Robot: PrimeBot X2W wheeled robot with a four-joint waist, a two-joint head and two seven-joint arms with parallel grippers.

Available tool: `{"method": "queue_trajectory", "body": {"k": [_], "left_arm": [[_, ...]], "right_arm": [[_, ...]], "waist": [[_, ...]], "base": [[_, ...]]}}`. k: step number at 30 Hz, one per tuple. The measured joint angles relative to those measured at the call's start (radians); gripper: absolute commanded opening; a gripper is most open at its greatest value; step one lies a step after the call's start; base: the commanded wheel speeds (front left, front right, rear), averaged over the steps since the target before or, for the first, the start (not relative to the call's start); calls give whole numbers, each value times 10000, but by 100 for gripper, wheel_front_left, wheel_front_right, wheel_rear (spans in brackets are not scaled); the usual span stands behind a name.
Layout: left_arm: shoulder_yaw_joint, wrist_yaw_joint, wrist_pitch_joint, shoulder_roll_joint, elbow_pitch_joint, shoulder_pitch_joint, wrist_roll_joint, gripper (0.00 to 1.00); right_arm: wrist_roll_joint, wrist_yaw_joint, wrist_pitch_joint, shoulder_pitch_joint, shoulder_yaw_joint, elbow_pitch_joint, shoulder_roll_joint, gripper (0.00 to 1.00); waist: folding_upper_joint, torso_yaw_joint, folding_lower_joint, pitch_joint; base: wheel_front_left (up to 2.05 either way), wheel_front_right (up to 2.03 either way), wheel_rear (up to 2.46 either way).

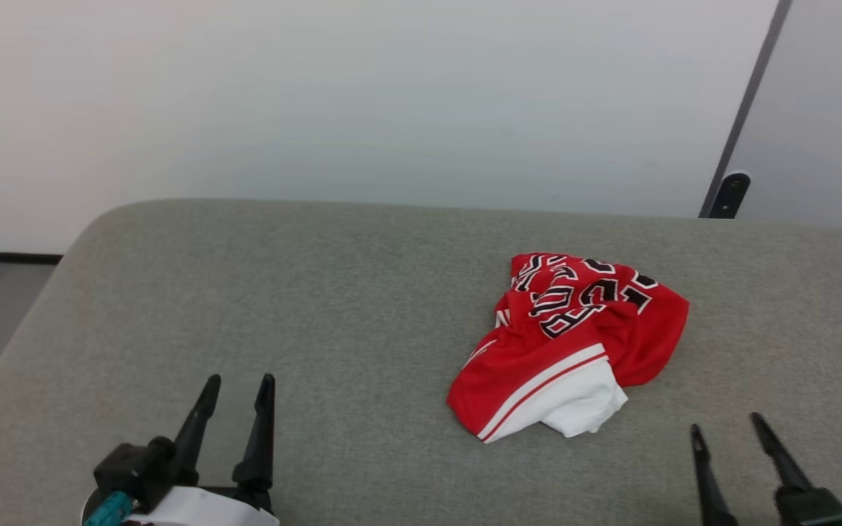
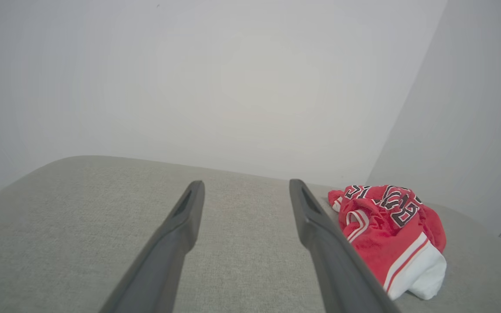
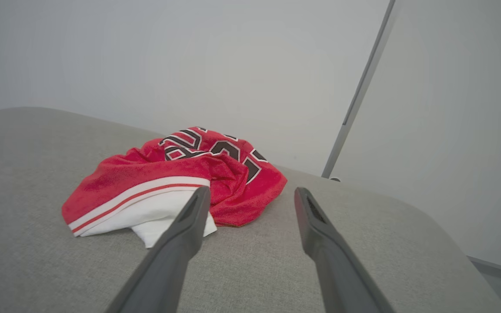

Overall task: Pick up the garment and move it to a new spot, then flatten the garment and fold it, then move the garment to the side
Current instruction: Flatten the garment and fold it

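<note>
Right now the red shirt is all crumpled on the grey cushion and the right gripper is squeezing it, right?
Not quite. The red shirt is crumpled on the grey cushion, but the right gripper isn't squeezing it. The head view shows it open and apart from the shirt, holding nothing.

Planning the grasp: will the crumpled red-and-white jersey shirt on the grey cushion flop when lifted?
Likely floppy: the crumpled red-and-white jersey shirt lies in soft folds and should sag and unfurl. Probably light; the fabric looks thin. The textured grey cushion may resist sliding.
</note>
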Motion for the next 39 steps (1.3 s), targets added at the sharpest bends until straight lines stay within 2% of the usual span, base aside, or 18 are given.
{"method": "queue_trajectory", "body": {"k": [3,7,13,20,23,32,33,34,35,39], "left_arm": [[12,-2,0,36,58,-75,0,100],[-184,-2,0,82,115,-145,-15,100],[-685,-12,0,125,247,-287,-173,100],[-1187,-12,0,61,368,-584,-343,100],[-1317,-12,0,-27,382,-770,-407,100],[-1576,-12,0,-171,485,-1032,-531,100],[-1569,-13,0,-184,508,-1058,-533,100],[-1561,-13,0,-196,518,-1079,-545,100],[-1555,-13,0,-199,556,-1110,-550,100],[-1444,-13,0,-169,675,-1139,-610,100]], "right_arm": [[-19,0,54,-339,240,635,-90,100],[491,0,1043,-1144,709,1400,-646,100],[1919,0,3480,-2363,1912,2272,-1732,100],[3298,0,6700,-3536,2872,3018,-2552,100],[3620,0,7846,-3931,2986,3269,-2644,100],[3302,0,9793,-4599,2663,4297,-2717,100],[3275,0,9818,-4677,2596,4370,-2686,93],[3212,0,9843,-4757,2512,4454,-2656,42],[3185,0,9867,-4812,2476,4518,-2633,0],[3103,0,9683,-4933,2466,4650,-2537,0]], "waist": [[0,162,0,13],[0,511,0,35],[0,1236,0,99],[0,2144,0,242],[0,2495,0,365],[1,3236,0,941],[0,3296,0,993],[0,3351,0,1041],[0,3399,0,1081],[1,3522,0,1138]], "base": [[0,0,0],[0,0,0],[0,0,0],[0,0,0],[0,0,0],[0,0,0],[0,0,0],[0,0,0],[0,0,0],[0,0,0]]}}
